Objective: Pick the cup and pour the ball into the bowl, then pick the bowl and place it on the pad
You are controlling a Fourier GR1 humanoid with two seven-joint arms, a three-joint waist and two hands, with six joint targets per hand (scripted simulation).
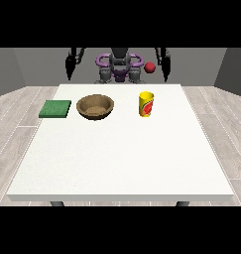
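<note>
Fingers unreadable — both hands, one at the view's left (70,64) and one at the view's right (166,67), hang at the far edge.
Nothing done yet: cup (146,104), bowl (95,106), pad (55,108) untouched — ball (150,67) far right.

Both arms hang at the robot's sides, the hand at the view's left (69,68) and the hand at the view's right (166,69) lowered

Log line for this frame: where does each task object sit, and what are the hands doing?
cup: upright, untouched | ball: above table's far edge | bowl: beside pad | hands: hanging, off table
</note>
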